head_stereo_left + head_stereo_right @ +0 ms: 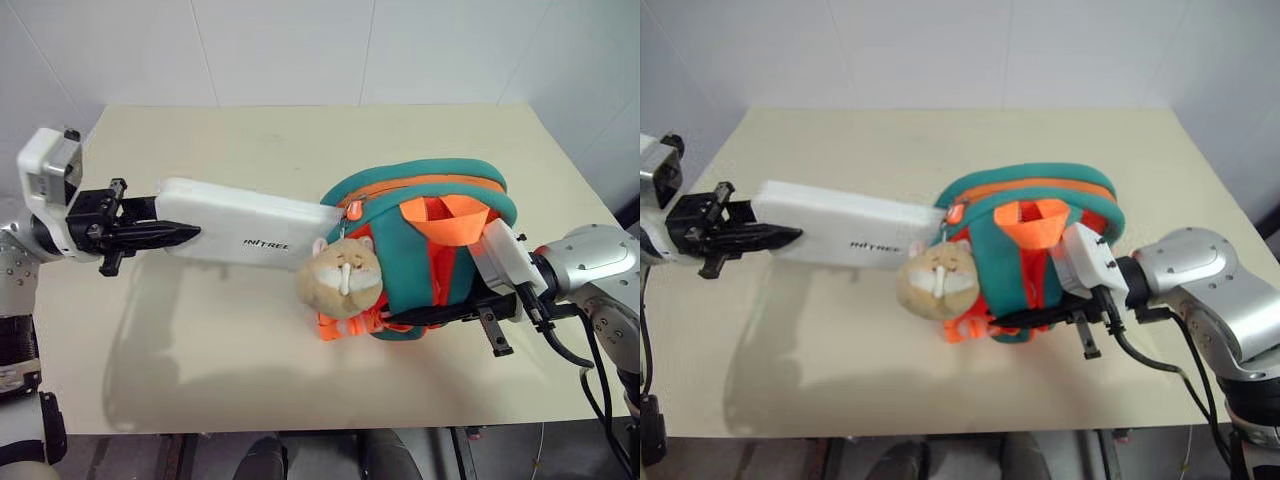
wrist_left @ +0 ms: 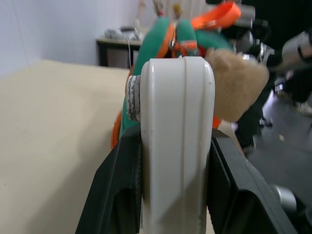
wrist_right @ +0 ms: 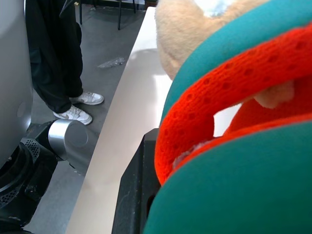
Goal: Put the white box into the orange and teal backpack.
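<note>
Left eye view: your left tool (image 1: 150,236) pinches the flat white plastic box (image 1: 250,225) level above the beige table (image 1: 200,340), its far end at the orange and teal fabric backpack (image 1: 430,250). Your right tool (image 1: 440,318), pressed together, grips the backpack's strap.

— Where's the white box (image 1: 240,224)?
— Over the bench (image 1: 250,370), in the left claw (image 1: 150,236), its far end touching the backpack (image 1: 430,250).
— And the backpack?
— To its right, on the right claw (image 1: 440,316).
</note>
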### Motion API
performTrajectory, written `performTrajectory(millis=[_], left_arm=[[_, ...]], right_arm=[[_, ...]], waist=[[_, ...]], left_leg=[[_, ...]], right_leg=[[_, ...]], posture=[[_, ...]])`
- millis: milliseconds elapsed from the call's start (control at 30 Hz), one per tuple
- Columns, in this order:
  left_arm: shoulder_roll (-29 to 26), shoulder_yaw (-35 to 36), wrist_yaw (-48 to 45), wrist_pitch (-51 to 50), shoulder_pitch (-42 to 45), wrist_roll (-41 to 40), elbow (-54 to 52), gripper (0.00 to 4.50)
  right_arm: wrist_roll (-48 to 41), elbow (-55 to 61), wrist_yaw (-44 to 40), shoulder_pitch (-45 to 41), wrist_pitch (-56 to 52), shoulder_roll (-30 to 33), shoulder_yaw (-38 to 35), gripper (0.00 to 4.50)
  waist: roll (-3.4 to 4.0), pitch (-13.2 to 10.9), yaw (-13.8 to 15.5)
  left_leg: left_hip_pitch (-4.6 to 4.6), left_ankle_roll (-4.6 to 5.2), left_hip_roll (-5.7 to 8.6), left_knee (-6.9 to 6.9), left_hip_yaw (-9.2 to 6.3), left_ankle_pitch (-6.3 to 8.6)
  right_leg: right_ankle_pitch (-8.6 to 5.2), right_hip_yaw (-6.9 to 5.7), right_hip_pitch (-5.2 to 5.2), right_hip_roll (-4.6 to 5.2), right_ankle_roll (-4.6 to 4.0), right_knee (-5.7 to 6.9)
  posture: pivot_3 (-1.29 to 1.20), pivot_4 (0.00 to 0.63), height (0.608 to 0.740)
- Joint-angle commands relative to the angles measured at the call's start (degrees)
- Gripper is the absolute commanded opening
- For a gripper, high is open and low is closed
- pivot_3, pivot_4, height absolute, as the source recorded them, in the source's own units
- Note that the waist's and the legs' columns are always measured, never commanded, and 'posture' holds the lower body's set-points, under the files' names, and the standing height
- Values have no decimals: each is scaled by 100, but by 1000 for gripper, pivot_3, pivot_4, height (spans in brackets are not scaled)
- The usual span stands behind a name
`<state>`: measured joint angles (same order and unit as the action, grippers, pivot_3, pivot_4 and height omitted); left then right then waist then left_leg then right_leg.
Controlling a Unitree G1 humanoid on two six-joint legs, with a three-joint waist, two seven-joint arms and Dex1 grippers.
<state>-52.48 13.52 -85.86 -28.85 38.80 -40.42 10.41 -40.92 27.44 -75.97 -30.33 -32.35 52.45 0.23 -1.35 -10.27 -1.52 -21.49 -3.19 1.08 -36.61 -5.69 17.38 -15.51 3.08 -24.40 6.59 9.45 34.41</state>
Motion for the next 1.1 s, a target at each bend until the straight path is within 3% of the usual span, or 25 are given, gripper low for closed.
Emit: performTrajectory(millis=[33,700,1100], left_arm=[[190,-354,108,308,405,350,0,1303],[2501,-1666,2140,403,1058,1338,-412,1302],[3086,-1939,2676,518,1690,1939,190,1301]], right_arm=[[34,62,79,-114,151,-100,-8,548],[109,141,401,38,194,-249,69,548],[176,147,525,-14,182,-416,167,548]], waist=[[0,0,9],[-1,-1,23],[-2,-1,151]], left_leg=[[0,1,0,-4,0,1],[-3,30,2,-53,-2,17],[-3,27,5,-57,-1,15]], right_leg=[[0,0,1,0,0,1],[2,1,13,0,3,17],[3,1,14,-1,5,15]], posture=[[0,150,740],[0,150,740],[0,150,740]])
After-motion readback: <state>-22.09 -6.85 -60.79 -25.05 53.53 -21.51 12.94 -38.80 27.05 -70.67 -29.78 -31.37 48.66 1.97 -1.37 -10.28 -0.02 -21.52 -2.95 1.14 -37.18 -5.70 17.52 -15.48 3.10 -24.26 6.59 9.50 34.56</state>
